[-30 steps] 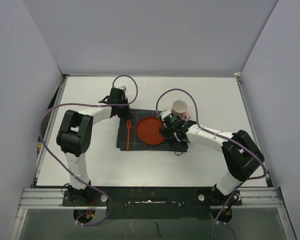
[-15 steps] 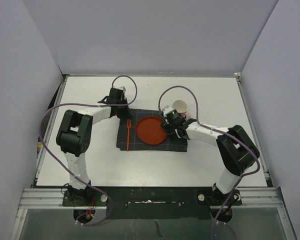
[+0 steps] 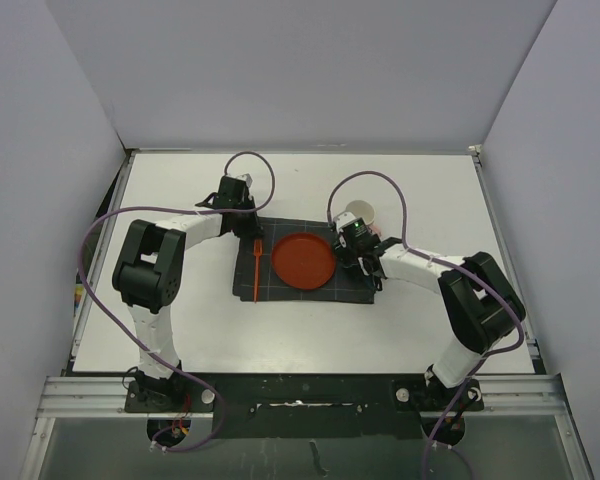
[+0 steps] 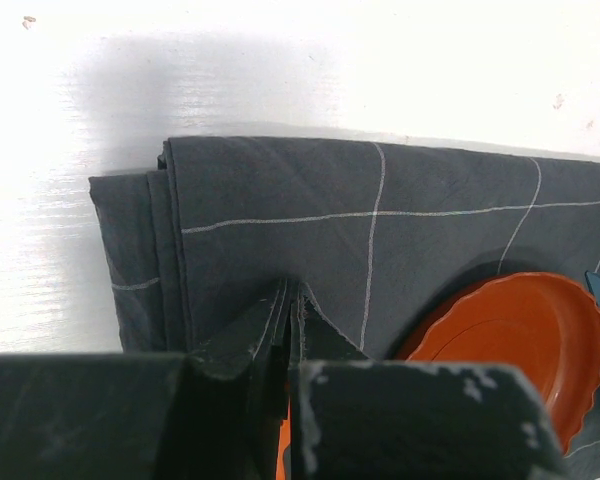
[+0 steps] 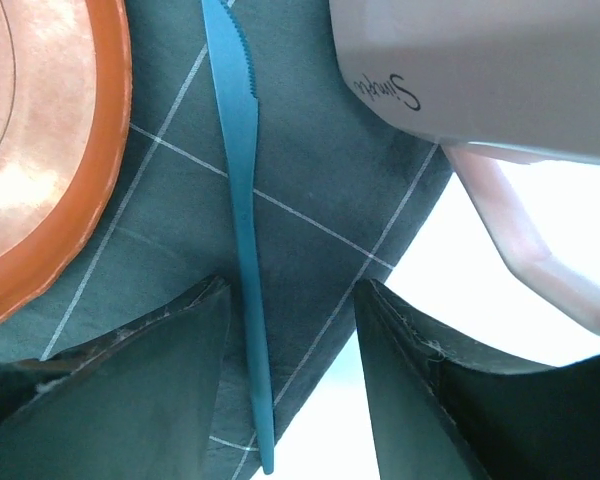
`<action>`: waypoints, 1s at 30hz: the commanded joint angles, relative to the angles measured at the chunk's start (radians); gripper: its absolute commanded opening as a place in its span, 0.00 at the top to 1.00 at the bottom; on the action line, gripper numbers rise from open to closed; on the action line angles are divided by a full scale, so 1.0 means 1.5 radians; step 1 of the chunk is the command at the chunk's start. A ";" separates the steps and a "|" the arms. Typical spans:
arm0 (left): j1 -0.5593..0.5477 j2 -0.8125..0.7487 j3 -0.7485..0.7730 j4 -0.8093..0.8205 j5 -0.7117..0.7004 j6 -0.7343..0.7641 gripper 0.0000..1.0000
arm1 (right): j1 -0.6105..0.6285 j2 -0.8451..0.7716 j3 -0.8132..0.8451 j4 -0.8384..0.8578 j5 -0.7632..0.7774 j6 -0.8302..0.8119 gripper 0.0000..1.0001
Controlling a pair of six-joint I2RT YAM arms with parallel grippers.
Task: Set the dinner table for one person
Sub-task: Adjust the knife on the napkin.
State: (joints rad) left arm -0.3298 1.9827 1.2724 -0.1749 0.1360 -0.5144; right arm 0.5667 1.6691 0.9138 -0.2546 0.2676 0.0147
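Observation:
On the white dinner table lies a dark grid-lined mat. An orange plate sits on it, with an orange fork to its left. A blue knife lies on the mat right of the plate. My right gripper stands open over the knife's handle, which runs close to the left finger. A pale pink cup with a handle stands just beyond it. My left gripper is shut, its tips down against the mat near its far left corner.
The mat's left edge is folded over on itself. Purple cables loop above both arms. Metal rails edge the tabletop, and grey walls enclose it on three sides.
My right gripper has moved away from me along the mat's right side toward the cup, and its jaws have narrowed somewhat. The left arm has not moved.

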 commanded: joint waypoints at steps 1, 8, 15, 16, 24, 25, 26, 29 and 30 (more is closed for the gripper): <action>0.006 0.015 0.013 0.026 0.008 0.011 1.00 | 0.013 -0.007 0.025 0.014 -0.011 0.005 0.47; 0.013 0.011 0.011 0.027 0.016 0.018 1.00 | 0.021 0.017 0.058 0.001 -0.009 -0.007 0.50; 0.022 0.011 0.011 0.028 0.024 0.020 1.00 | 0.021 0.036 0.074 -0.007 -0.015 -0.009 0.57; 0.022 0.011 0.012 0.028 0.025 0.020 1.00 | 0.021 0.039 0.075 -0.008 -0.018 -0.010 0.65; 0.023 0.015 0.012 0.028 0.028 0.019 1.00 | 0.021 0.063 0.085 -0.026 -0.028 -0.011 0.89; 0.023 0.016 0.012 0.029 0.029 0.019 1.00 | 0.021 0.063 0.084 -0.026 -0.029 -0.012 0.89; 0.023 0.016 0.012 0.029 0.028 0.019 1.00 | 0.021 0.063 0.084 -0.025 -0.030 -0.013 0.88; 0.022 0.017 0.012 0.029 0.028 0.018 1.00 | 0.019 0.063 0.079 -0.023 -0.031 -0.016 0.87; 0.023 0.016 0.012 0.029 0.028 0.017 1.00 | 0.018 0.063 0.078 -0.023 -0.032 -0.016 0.87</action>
State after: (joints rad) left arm -0.3012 1.9827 1.2724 -0.1749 0.1631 -0.4938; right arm 0.5964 1.7588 1.0142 -0.2916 0.2417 -0.0032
